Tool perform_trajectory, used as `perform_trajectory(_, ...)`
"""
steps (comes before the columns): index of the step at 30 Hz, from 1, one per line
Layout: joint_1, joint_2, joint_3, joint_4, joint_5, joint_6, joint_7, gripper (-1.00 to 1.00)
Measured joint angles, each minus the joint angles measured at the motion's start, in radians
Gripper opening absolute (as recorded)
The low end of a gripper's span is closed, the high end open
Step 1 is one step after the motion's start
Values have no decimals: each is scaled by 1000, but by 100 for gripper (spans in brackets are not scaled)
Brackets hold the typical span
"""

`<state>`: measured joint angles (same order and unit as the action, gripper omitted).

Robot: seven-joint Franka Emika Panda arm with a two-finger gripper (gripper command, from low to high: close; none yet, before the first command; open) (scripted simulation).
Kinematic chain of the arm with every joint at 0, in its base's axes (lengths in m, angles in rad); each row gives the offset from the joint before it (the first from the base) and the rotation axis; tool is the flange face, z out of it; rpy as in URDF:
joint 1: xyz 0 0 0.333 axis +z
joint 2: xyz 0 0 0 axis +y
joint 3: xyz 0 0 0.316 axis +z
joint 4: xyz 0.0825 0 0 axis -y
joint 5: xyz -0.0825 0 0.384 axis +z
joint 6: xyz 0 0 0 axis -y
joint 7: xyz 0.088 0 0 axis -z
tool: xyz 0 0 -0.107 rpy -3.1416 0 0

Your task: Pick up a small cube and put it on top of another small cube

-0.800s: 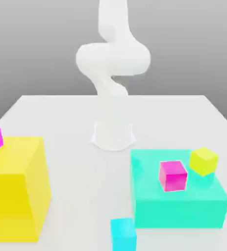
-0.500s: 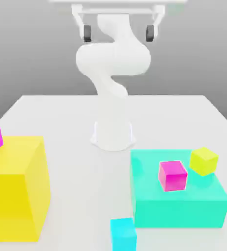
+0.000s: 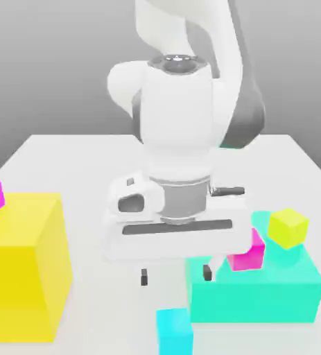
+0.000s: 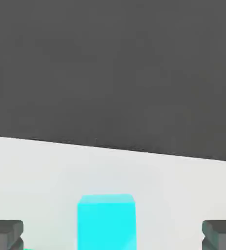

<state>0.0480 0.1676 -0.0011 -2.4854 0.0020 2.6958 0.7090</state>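
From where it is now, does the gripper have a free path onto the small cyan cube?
Probably yes. The gripper is open above the small cyan cube, and the hand view shows the cube between its fingertips with bare table around it.

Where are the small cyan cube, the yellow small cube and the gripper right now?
small cyan cube (image 3: 174, 331), exterior view, front face.
yellow small cube (image 3: 288, 228), exterior view, middle of the cube.
gripper (image 3: 175, 276), exterior view, midway between its dark fingertips, open above the table.

Cyan small cube (image 3: 174, 332); teal-green flat block (image 3: 260, 295); magenta cube (image 3: 248, 255); yellow cube (image 3: 288, 227); large yellow block (image 3: 21, 267); white arm (image 3: 180, 132); white table (image 3: 93, 180).
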Motion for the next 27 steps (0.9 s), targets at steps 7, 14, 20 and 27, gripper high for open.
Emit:
perform_trajectory(7,1,237,1,23,-1,172,-4,-100)
perform_trajectory(14,0,234,2,22,-4,169,-2,-100)
perform_trajectory(20,-1,68,-1,-3,2,26,23,-100)
perform_trajectory(27,69,-165,67,-50,-6,-161,-108,-100)
